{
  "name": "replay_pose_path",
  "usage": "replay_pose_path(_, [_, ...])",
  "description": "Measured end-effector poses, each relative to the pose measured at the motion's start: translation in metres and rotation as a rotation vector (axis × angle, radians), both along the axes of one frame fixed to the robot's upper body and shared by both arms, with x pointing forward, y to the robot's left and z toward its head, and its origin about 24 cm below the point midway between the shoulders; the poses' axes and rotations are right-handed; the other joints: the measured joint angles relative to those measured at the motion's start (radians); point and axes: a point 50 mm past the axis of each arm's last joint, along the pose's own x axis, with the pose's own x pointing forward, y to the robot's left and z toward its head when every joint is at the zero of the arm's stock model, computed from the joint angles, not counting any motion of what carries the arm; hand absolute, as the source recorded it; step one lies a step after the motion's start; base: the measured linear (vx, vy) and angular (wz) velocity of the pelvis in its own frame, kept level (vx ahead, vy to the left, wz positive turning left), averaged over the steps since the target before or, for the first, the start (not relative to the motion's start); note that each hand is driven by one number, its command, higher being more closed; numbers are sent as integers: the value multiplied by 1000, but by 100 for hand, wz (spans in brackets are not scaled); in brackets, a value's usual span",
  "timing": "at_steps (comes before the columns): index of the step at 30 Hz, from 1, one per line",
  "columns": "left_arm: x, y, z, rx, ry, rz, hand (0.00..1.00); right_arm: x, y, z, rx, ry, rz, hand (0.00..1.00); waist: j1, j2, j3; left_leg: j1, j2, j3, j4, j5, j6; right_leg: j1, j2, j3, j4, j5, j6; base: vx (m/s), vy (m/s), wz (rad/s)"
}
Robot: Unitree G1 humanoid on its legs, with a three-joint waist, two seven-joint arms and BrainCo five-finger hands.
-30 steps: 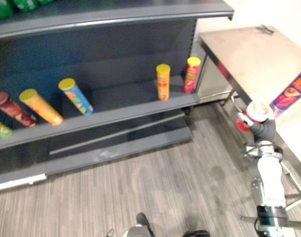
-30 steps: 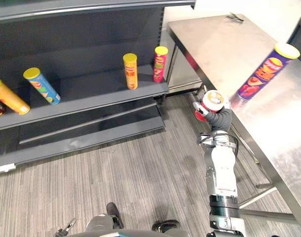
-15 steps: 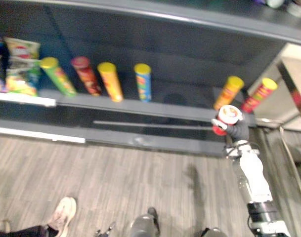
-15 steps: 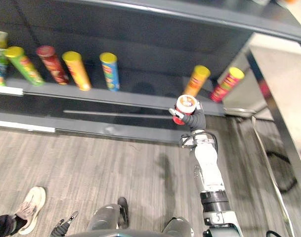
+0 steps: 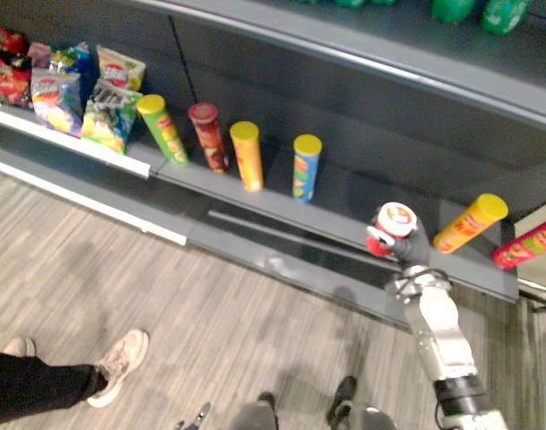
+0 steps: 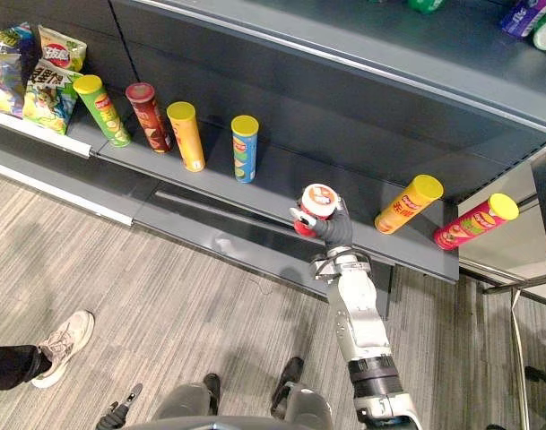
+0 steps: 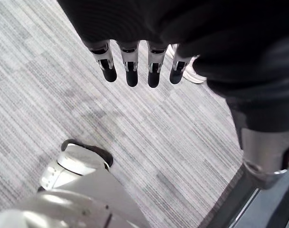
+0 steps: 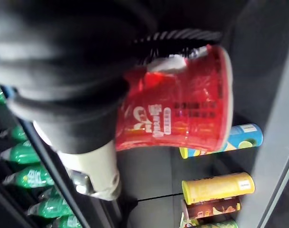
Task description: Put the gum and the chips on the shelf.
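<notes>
Red chips can (image 6: 317, 202) clasped by curled fingers of right hand (image 6: 333, 231), held at front of shelf (image 6: 274, 184). Left hand (image 7: 131, 59) seen above floor (image 7: 49, 95), fingers straight, nothing held.

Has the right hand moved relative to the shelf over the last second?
Yes. The right hand, holding the red can, went from right of the orange can to its left, in front of the shelf.

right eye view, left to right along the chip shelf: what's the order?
snack bags → green can → maroon can → yellow can → blue can → red can, held in the right hand → orange can → pink can
</notes>
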Motion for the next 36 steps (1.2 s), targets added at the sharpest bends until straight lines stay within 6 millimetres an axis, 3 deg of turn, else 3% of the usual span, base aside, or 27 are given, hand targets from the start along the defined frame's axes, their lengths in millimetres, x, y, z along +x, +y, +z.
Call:
replay_pose_path(1, [5, -1, 0, -5, -8, -6, 0, -4, -2, -7, -6, 26, -4, 100, -11, 2, 0, 0, 11, 16, -23, 30, -40, 30, 8, -44, -33, 1, -7, 33, -158, 75])
replay_pose_path(5, [4, -9, -2, -23, -1, -23, 0, -13, -7, -17, -9, 66, -21, 100, -31, 23, -8, 12, 29, 192, -87, 88, -22, 65, 17, -98, -79, 5, -13, 4, -84, 45])
replay_pose_path(8, [3, -11, -2, -25, 4, -43, 0, -16, -6, -21, -4, 82, -21, 100, -34, 37, -11, 49, 25, 236, -135, 92, -17, 68, 19, -76, -83, 9, -14, -16, 41, -17])
replay_pose_path(14, [8, -12, -1, -36, -15, -75, 0, -17, -6, -26, -6, 104, -14, 100, -45, 36, -12, 76, 12, 311, -156, 92, -16, 64, 22, -8, -128, 61, -7, -73, 76, -33])
replay_pose_path(21, [8, -13, -1, -39, -12, -86, 0, -17, -2, -36, -9, 160, 27, 100, -47, 39, -14, 111, 18, 344, -192, 95, -12, 67, 39, 22, -135, 65, -12, -77, 9, -15])
replay_pose_path(28, [6, -13, -2, -42, 11, -104, 0, -16, 14, -36, -45, 160, 119, 100, -37, 39, -23, 139, 17, 389, -219, 108, 8, 71, 52, 59, -155, 88, -22, -73, 27, -15])
replay_pose_path(33, [6, -14, -3, -42, 19, -124, 0, -16, 36, -32, -96, 143, 246, 100, -37, 39, -41, 154, 20, 408, -226, 111, 13, 83, 63, 77, -178, 103, -26, -37, 34, -13])
replay_pose_path(36, [6, -14, -3, -43, 22, -124, 0, -17, 54, -4, -97, 21, 345, 100, -37, 39, -45, 157, 23, 415, -225, 112, 15, 81, 69, 89, -178, 108, -34, -30, 39, -10])
